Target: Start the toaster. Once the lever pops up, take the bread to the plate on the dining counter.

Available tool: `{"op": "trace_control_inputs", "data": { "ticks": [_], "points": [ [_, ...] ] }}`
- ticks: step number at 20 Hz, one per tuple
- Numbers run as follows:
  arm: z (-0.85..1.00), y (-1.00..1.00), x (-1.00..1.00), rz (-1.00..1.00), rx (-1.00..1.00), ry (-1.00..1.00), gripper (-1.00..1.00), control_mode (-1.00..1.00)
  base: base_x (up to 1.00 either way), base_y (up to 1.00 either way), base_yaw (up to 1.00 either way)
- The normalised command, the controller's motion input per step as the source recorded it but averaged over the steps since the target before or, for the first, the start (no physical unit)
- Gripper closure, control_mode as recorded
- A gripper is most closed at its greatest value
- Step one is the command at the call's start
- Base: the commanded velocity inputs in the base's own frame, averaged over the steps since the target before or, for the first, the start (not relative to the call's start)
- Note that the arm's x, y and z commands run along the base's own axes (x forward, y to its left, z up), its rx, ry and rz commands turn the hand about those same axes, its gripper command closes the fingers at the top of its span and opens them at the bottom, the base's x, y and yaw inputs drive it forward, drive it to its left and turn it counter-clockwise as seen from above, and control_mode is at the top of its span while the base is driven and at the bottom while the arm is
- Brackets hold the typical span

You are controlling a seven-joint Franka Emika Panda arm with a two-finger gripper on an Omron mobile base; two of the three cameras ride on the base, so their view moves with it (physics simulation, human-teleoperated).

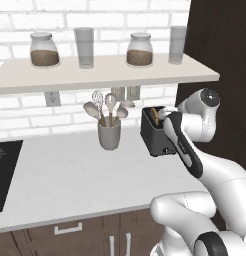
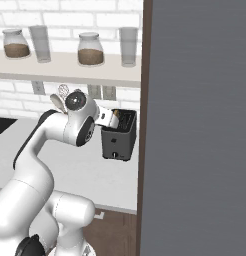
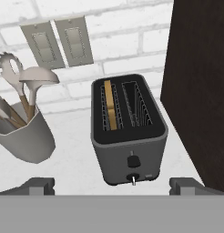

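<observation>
The two-finger gripper [image 3: 112, 184] hovers spread wide, holding nothing, just before the small black boxy toaster [image 3: 127, 132], near the white worktop's [image 1: 70, 175] right edge. Its left slot holds the thin brown bread slice [image 3: 110, 105]: light, stiff, crumbly, best pinched by its top edge.

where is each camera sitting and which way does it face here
Left base view: behind the arm on its left, looking forward and down over the worktop at the utensil cup and toaster; the white arm rises from the lower right.
Right base view: behind the arm on its right, facing the same toaster beside a dark tall panel; the arm rises from the lower left.
Hand view: on the hand, looking down at the toaster with bread in its left slot; open gripper at the bottom.
Shared: all three show the toaster.
</observation>
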Motion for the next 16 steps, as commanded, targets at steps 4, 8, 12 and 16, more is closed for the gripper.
{"op": "trace_control_inputs", "data": {
  "ticks": [4,8,12,16],
  "points": [
    [0.0,0.0,0.0,0.0,0.0,0.0,-1.0,-1.0,0.0,0.0,0.0],
    [0.0,0.0,0.0,0.0,0.0,0.0,-1.0,-1.0,0.0,0.0,0.0],
    [0.0,0.0,0.0,0.0,0.0,0.0,-1.0,-1.0,0.0,0.0,0.0],
    [0.0,0.0,0.0,0.0,0.0,0.0,-1.0,-1.0,0.0,0.0,0.0]
  ]
}}
